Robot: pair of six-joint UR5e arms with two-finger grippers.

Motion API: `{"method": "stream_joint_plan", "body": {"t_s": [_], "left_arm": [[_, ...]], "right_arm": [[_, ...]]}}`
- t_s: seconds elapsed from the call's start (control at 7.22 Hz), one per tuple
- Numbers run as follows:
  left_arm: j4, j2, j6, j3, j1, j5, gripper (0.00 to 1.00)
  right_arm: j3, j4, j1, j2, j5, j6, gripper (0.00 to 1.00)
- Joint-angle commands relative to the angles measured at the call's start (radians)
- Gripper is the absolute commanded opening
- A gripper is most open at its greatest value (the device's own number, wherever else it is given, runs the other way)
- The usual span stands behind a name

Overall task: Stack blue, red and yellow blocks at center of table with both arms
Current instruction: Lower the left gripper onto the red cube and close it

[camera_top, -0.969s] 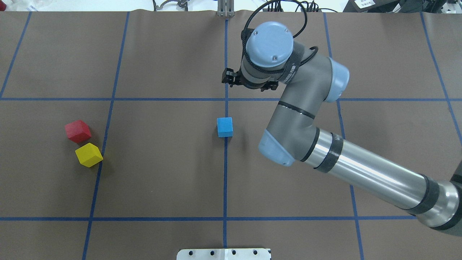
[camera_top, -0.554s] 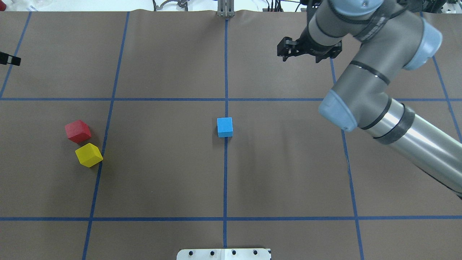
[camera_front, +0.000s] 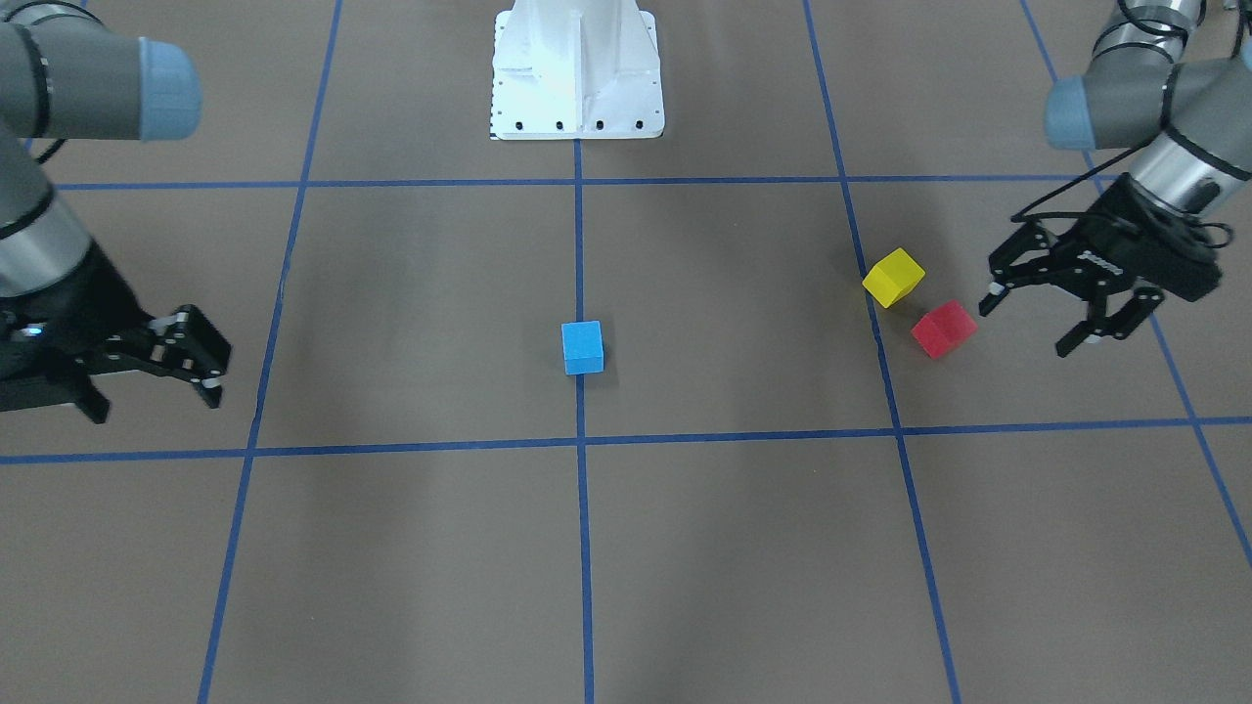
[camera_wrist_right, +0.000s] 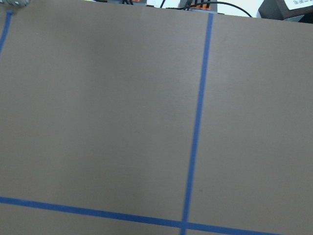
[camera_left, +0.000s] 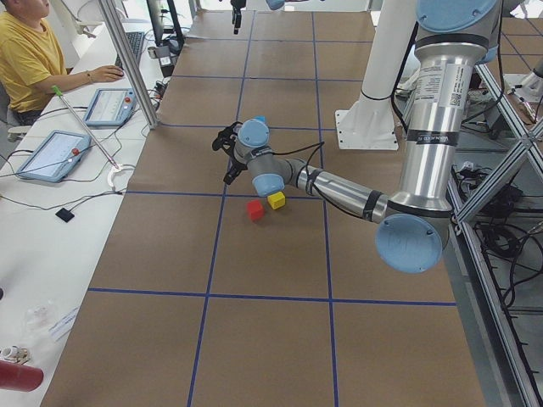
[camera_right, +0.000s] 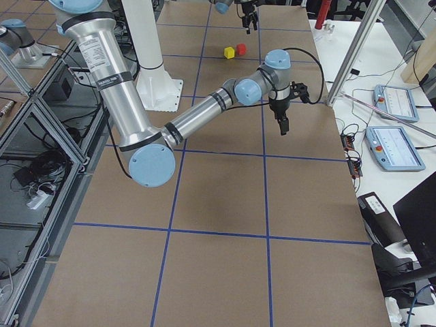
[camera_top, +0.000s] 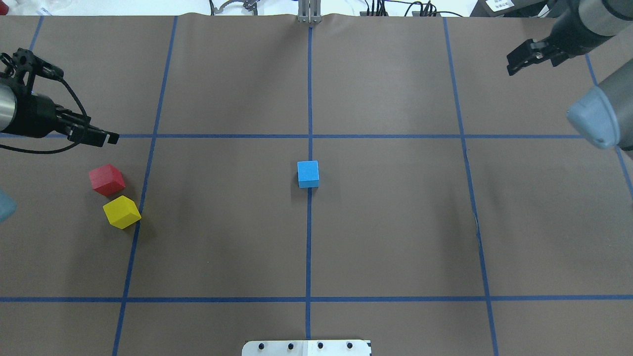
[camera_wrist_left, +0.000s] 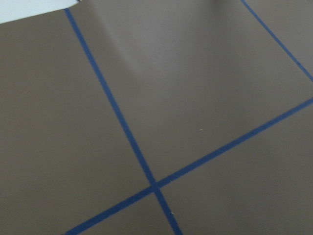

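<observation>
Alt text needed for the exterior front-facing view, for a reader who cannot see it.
A blue block sits alone on the centre tape line of a brown table. At the view's right the left gripper, fingers open, hovers beside a red block and a yellow block; the right gripper hangs at the left edge.

Left arm (camera_front: 1140, 93) reaches in low from its own side, wrist tilted down and toward the centre. Left gripper (camera_front: 1027, 323) has its jaws spread wide with nothing between them, tips pointing down and inward. Right arm (camera_front: 68, 68) is pulled far out to its own side, elbow bent, forearm high. Right gripper (camera_front: 217, 376) has its fingers parted and holds nothing, angled down and inward. The two arms are well apart. Neither wrist view shows any fingers.
</observation>
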Motion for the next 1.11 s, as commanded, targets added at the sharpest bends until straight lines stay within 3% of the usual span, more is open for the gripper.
{"method": "stream_joint_plan", "body": {"t_s": [0.0, 0.42, 0.97], "left_arm": [[-0.084, 0.095, 0.137, -0.006, 0.057, 0.004, 1.00], [-0.084, 0.121, 0.219, 0.008, 0.084, 0.020, 1.00], [-0.080, 0.008, 0.378, 0.170, 0.089, 0.020, 1.00]], "right_arm": [[0.003, 0.135, 0.103, -0.173, 0.066, -0.165, 1.00], [0.006, 0.179, 0.177, -0.283, 0.094, -0.260, 1.00], [0.002, 0.179, 0.180, -0.278, 0.095, -0.257, 1.00]]}}
